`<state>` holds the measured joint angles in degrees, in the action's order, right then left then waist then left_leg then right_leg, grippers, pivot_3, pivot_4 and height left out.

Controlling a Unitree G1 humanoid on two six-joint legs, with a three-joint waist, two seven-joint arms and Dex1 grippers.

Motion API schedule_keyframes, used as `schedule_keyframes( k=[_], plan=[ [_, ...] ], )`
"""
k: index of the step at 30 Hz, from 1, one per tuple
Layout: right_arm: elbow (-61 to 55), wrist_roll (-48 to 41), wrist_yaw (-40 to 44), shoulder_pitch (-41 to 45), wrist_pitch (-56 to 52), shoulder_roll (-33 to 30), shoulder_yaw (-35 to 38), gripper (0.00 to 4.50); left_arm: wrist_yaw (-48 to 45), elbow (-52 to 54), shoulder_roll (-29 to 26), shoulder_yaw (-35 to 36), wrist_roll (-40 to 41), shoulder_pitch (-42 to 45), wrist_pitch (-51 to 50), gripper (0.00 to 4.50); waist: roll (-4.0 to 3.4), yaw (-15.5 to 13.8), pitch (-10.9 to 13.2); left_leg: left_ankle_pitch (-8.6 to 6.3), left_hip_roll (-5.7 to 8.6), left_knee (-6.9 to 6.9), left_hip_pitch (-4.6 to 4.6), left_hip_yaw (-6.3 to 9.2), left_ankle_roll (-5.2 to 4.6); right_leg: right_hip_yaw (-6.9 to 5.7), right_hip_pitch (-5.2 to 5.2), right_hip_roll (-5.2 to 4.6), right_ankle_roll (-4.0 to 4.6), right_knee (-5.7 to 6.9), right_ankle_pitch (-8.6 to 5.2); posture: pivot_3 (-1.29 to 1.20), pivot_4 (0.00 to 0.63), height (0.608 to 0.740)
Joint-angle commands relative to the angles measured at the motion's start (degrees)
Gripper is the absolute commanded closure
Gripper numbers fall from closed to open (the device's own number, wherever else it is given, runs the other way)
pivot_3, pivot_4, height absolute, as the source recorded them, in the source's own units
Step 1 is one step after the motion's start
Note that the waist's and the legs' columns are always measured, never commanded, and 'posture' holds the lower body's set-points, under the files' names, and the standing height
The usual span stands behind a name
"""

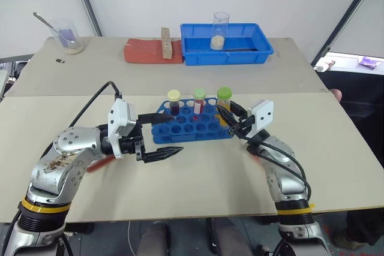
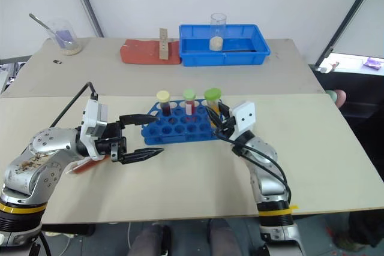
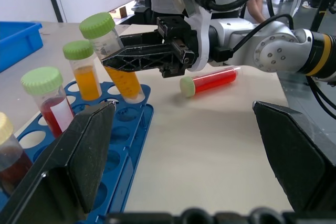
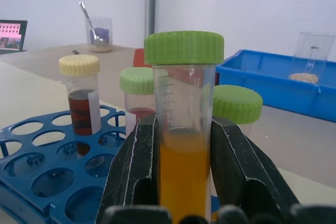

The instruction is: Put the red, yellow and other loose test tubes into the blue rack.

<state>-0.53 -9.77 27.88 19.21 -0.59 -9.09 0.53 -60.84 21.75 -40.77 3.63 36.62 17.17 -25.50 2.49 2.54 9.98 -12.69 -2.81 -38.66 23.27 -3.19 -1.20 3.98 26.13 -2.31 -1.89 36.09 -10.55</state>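
Your right gripper [image 4: 184,182] is pinching a clear test tube with a wide green screw cap [image 4: 184,129], orange-yellow liquid filling its lower half. The tube stands upright between the two black fingers [image 4: 239,171], which press on its sides just below the liquid line, and it sits at the right end of the blue rack [image 1: 192,127], over the rack's holes.

In the rack's back row you have a yellow-capped tube of dark red-brown liquid [image 1: 174,103], a green-capped tube of red liquid [image 1: 198,101], and, in the left wrist view, another green-capped tube of orange liquid [image 3: 84,69] beside the held one.

A green-capped tube of red liquid [image 3: 210,81] lies on its side on the table [image 1: 210,178], off the rack's right end beneath your right arm.

Your left gripper [image 1: 165,136] hangs at the rack's left end, fingers spread wide and empty.

Behind the rack, a blue tray [image 1: 198,55] holds a glass beaker with pale granules [image 1: 219,31].
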Motion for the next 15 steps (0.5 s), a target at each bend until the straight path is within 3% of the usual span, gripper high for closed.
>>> schedule_keyframes(
  k=[1,9,11,15],
  plan=[
    [-1.0,-1.2,-1.6,-0.7,2.6,1.2,0.6,3.55,0.6,1.8,0.2,0.5,1.1,0.1,-0.2,0.00,0.00,0.0,0.0,0.00,0.00,0.00,0.00,0.00,0.00,0.00,0.00,0.00,0.00,0.00,0.00,0.00,0.150,0.740],
    [-1.9,-3.0,-2.1,-3.6,3.7,2.0,1.3,3.55,1.8,2.1,1.2,0.2,1.3,0.3,-0.7,0.00,0.00,0.0,0.0,0.00,0.00,0.00,0.01,0.00,0.00,0.00,0.00,0.00,0.00,-0.01,0.00,0.00,0.150,0.740],
    [-2.3,-4.2,-2.1,-3.9,3.2,1.9,1.7,2.52,2.0,1.9,1.4,0.1,1.2,0.5,-0.7,0.00,0.00,0.0,0.0,0.00,0.00,0.00,0.01,0.01,0.00,0.00,0.00,0.00,0.00,-0.01,-0.01,0.00,0.150,0.740],
    [-4.6,-3.5,-2.1,-4.9,0.0,-1.2,1.9,1.17,2.8,1.7,2.0,-0.1,0.8,0.8,-0.7,0.00,0.00,-0.1,0.0,0.00,0.00,0.00,0.00,0.00,0.00,0.00,0.00,0.00,-0.02,-0.01,-0.01,0.00,0.150,0.740]
  ],
)
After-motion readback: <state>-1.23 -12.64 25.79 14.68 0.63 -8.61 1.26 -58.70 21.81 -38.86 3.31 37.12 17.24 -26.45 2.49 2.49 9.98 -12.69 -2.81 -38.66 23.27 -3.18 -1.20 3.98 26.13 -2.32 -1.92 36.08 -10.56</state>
